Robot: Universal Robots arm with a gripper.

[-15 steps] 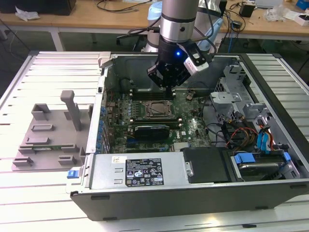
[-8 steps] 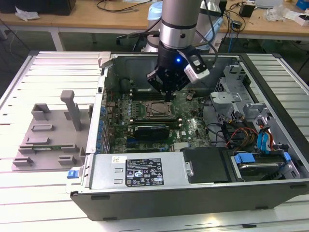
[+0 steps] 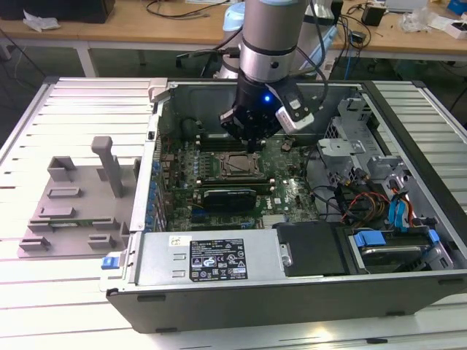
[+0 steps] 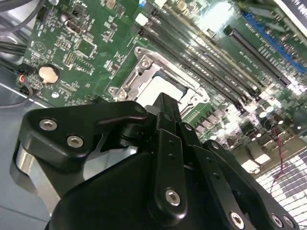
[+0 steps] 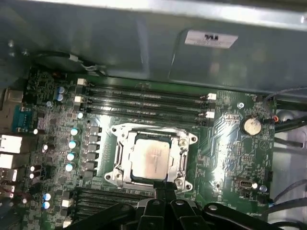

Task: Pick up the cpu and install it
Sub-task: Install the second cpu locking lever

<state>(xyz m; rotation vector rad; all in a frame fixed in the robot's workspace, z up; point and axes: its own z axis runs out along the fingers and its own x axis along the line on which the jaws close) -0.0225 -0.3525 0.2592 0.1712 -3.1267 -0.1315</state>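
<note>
Cpu (image 5: 149, 158) is sitting flat inside the socket (image 5: 184, 158) on the motherboard (image 5: 230, 143), silver top facing up, metal frame all around it; in the second wrist view the cpu (image 4: 160, 86) shows as a pale patch inside that same frame, partly hidden behind the tool; the tool (image 5: 164, 186) hangs just above the socket's edge, its black fingers (image 5: 160, 191) pressed together into one narrow tip with nothing pinched between them, and it looks like it's not touching the cpu; in the exterior view the tool (image 3: 253, 148) is right over the socket (image 3: 230, 168), pointing down into the open pc case (image 3: 408, 146); just beyond the socket run the long ram slots (image 5: 148, 98); a round coin battery (image 5: 251, 125) sits on the board off to one side of the socket; outside the case, well away from the socket toward the exterior view's left, a grey plastic holder tray (image 3: 73, 204) rests on the slatted bench (image 3: 44, 292)
</note>
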